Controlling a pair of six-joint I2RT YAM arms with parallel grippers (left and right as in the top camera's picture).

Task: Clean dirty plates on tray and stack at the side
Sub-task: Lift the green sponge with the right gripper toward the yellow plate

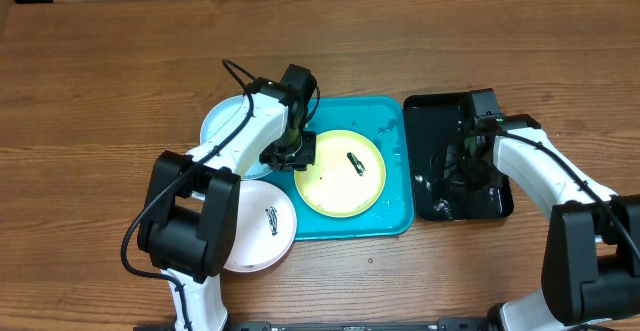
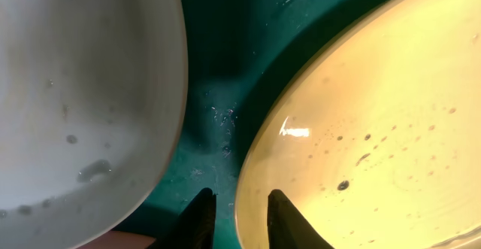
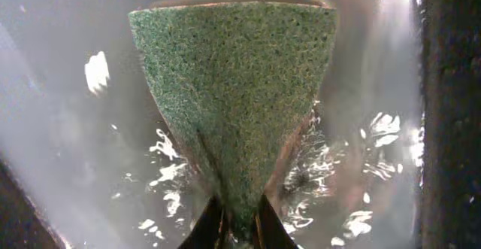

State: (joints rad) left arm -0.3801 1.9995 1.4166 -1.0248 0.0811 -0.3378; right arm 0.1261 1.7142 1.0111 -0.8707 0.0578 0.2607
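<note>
Left gripper (image 2: 242,220) jaws slightly apart astride rim of yellow plate (image 1: 335,186) at its 9 o'clock in tray (image 1: 392,121); right gripper (image 3: 234,226) clamped on sponge (image 3: 233,83) near middle of black tray (image 1: 432,121).

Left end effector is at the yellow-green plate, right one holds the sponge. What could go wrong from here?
The left end effector loosely straddles the rim of the yellow-green plate; on the wet tray, the plate may slide or slip free once scrubbing starts. The right end effector pinches the sponge by its narrow end, so it may fold or twist under pressure. The neighbouring plate lies close and could get bumped.
</note>
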